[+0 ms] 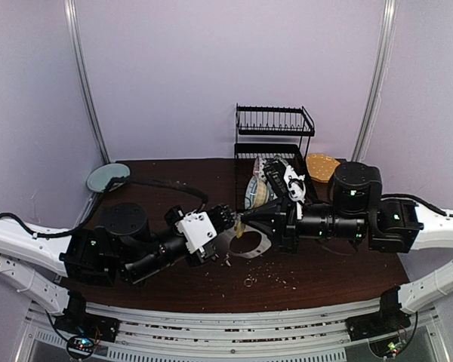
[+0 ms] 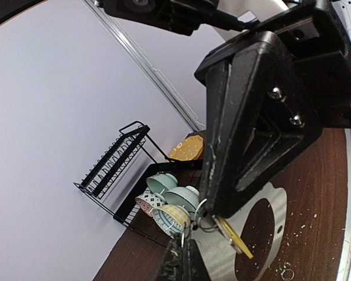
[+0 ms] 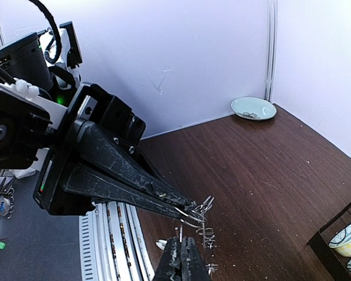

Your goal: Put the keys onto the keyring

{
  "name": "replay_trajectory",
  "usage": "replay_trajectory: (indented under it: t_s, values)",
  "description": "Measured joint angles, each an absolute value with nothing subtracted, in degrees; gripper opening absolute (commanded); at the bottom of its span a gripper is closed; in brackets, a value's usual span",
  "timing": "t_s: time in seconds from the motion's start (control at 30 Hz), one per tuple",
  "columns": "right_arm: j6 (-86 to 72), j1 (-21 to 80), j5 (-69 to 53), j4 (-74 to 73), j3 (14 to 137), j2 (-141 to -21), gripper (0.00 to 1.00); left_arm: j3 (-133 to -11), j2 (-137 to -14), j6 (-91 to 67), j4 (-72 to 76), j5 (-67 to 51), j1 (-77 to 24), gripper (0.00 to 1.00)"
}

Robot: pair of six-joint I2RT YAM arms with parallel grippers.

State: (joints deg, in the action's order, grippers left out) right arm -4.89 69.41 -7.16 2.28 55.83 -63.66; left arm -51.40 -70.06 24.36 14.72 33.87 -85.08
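Both grippers are meeting tip to tip in front of the rack (image 1: 275, 143), low over the table (image 1: 174, 283).

The left gripper (image 3: 190, 206) is pressing its 2 long, scuffed black fingers (image 3: 128, 175) fully together, no gap showing, and pinching thin grey wire. That wire is the keyring (image 3: 202, 206): fine shiny loops are bunching at the tips, with small rings and bits hanging below. I can't make out the whole hoop.

The right gripper (image 2: 206, 215) is also clamping shut, its black triangular fingers (image 2: 245, 123) nipping the metal right at the key's head. So the keys (image 2: 231, 234) are hanging just under those tips, in front of the rack: 1 small silver key with a smooth yellow oblong tag. The long axis is running on a slant, with the silver end up at the fingertips and the yellow end pointing down towards the table.

A flat pale grey plate (image 2: 222, 263) with a round hole is lying directly beneath them. A tiny loose metal ring (image 1: 248, 282) is sitting further out from the rack, among pale crumbs on the dark wood.

Patterned bowls (image 2: 169, 205) are nesting in the rack's lower tier, whose black wire frame is standing against the back wall.
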Motion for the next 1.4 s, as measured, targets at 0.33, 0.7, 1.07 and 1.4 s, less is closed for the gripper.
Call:
replay_trajectory:
  t_s: [0.33,0.7,1.07,1.4]
  values:
    - [-4.84,69.41,-7.01,3.81,55.77,-64.75,0.00,-51.40,-70.06,24.36,14.70,33.61,-85.08,0.00]
    - [-5.10,69.34,-5.65,4.19,55.77,-65.28,0.00,-51.40,-70.06,24.36,14.70,33.50,-85.08,0.00]
    - [-8.19,66.85,-8.03,4.84,55.77,-65.34,0.00,-51.37,-69.82,24.34,14.70,33.41,-85.08,0.00]
    - [-9.72,66.13,-11.49,6.24,55.83,-66.28,0.00,-48.71,-66.94,23.53,16.80,30.89,-85.06,0.00]
